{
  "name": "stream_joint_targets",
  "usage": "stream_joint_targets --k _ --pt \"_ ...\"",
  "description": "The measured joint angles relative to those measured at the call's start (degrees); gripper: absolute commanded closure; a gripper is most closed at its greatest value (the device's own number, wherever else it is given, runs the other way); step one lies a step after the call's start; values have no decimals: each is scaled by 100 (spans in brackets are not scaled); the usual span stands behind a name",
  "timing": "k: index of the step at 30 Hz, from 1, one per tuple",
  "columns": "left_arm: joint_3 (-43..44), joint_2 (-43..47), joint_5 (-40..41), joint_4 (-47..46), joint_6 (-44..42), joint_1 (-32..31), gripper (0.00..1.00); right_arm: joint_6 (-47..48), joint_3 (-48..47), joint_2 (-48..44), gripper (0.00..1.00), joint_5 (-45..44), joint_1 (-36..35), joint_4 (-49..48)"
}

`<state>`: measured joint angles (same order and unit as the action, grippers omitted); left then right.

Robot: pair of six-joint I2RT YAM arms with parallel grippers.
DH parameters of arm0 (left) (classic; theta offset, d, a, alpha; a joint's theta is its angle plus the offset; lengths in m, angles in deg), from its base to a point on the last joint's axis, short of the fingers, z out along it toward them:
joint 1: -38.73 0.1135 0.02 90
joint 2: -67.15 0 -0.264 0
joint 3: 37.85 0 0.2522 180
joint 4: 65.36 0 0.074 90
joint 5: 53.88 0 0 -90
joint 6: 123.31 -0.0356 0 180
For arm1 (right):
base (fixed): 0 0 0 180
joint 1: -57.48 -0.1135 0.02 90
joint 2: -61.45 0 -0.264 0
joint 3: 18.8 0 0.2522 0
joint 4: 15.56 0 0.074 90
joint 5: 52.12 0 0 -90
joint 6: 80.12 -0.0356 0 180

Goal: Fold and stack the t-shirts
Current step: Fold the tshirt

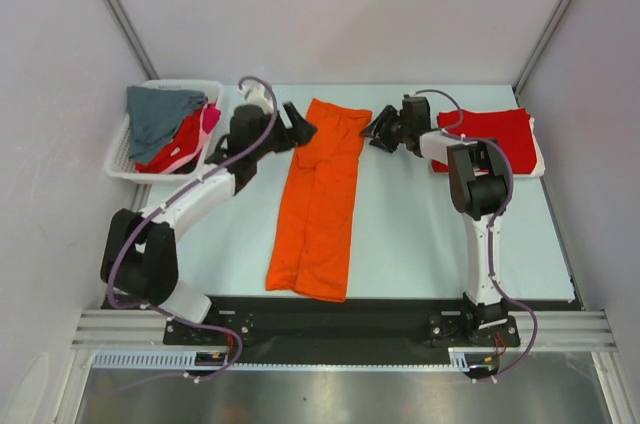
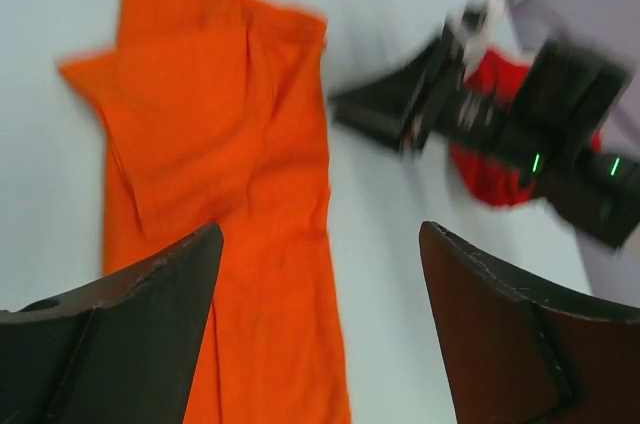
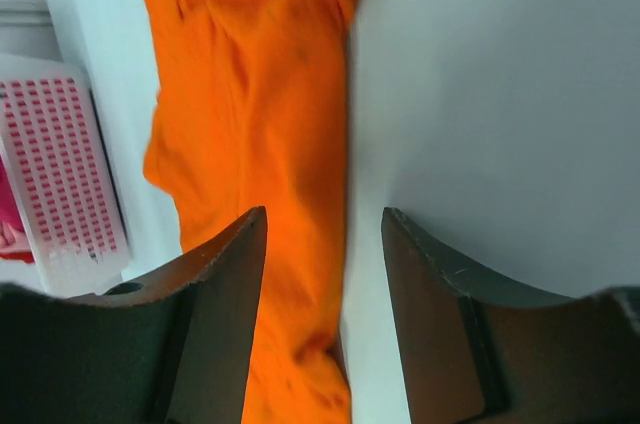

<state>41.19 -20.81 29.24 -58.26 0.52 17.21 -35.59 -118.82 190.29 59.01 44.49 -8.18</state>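
Orange t-shirt [image 1: 320, 199] lay as a long strip mid-desk [image 1: 420, 244], long axis running near-to-far. Left arm [image 1: 215, 184] had its jaws just off the far-left corner, right arm [image 1: 470, 179] just off the far-right, the right nearer. Both sets stood apart, empty. Next fold likely takes the far end toward the near end.

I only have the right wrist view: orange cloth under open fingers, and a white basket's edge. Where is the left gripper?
Observer: The left gripper hangs open and empty beside the orange t-shirt's far left corner.
Operator: Any other shirt on the table?
Observer: A red t-shirt lies at the table's far right, partly hidden by the right arm.
Operator: And inside the basket?
Observer: A grey t-shirt lies on top of red cloth there.
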Motion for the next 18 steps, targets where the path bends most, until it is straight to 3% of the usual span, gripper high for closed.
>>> stream_joint_targets --k 6,7,10,18 --pt "-1679 636 -101 125 0 -754 16 -114 -1320 933 68 66 50 107" --pt "-1856 765 -114 144 0 -879 16 -136 -1451 1034 82 55 66 125" --pt "-2227 1169 -155 138 7 -1097 16 -190 -1812 1314 100 37 144 256" --pt "-2791 1985 -105 175 61 -1095 14 -179 -4068 2533 100 39 411 1021"
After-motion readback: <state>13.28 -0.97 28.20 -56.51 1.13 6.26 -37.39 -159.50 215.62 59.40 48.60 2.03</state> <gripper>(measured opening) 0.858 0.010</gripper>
